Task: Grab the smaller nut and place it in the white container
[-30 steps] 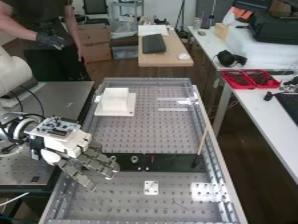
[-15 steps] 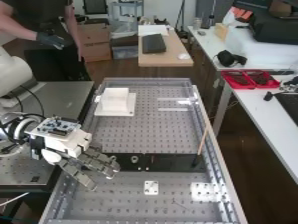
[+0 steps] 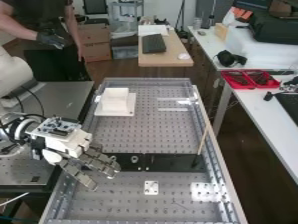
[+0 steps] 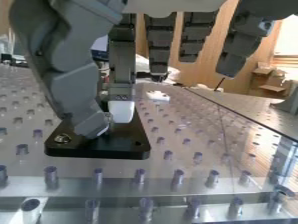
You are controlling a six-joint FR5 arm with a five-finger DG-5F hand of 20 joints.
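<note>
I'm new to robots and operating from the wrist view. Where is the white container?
Observer: In the high view, the white container stands on a flat white base, toward the far end of the perforated bench and left of its middle.
Operator: Is the robot's hand at it already?
Observer: No. The hand is by the left end of the black strip, nearer the camera than the container.

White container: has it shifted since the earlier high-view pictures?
No; the white container sits where it did, beside the bench's left rail.
</note>
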